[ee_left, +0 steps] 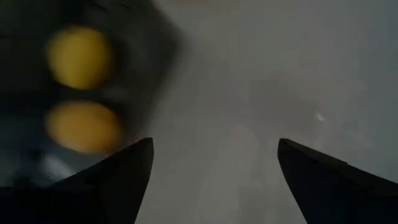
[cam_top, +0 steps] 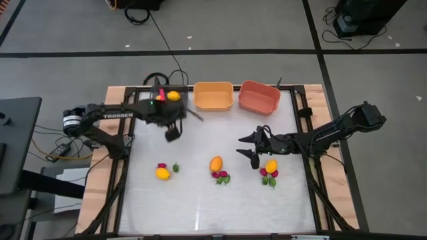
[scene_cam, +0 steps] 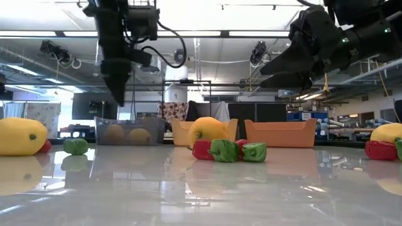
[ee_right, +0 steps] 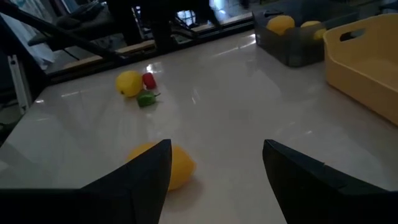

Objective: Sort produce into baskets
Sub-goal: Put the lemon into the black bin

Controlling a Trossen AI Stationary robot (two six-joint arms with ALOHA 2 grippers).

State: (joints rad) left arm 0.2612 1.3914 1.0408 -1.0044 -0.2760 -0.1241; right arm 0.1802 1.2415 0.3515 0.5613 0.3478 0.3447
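Note:
Three clusters of produce lie on the white table: a yellow fruit [cam_top: 162,173] with red and green bits at the near left, an orange-yellow fruit [cam_top: 215,163] with red and green bits [cam_top: 221,177] in the middle, and a yellow fruit [cam_top: 271,166] with bits [cam_top: 269,179] at the right. Along the far edge stand the dark grey bin [cam_top: 160,98] holding two yellow fruits [ee_left: 79,56], the orange bin [cam_top: 213,95] and the salmon bin [cam_top: 259,97]. My left gripper [cam_top: 173,132] hangs open and empty just in front of the grey bin. My right gripper [cam_top: 249,149] is open and empty between the middle and right clusters; the middle fruit [ee_right: 171,165] lies before it.
The grey bin [scene_cam: 125,130] shows in the low view with my left gripper [scene_cam: 117,85] above it. Bare table lies between the clusters and the bins. Wooden table edges and a black frame bound the work surface [cam_top: 200,200].

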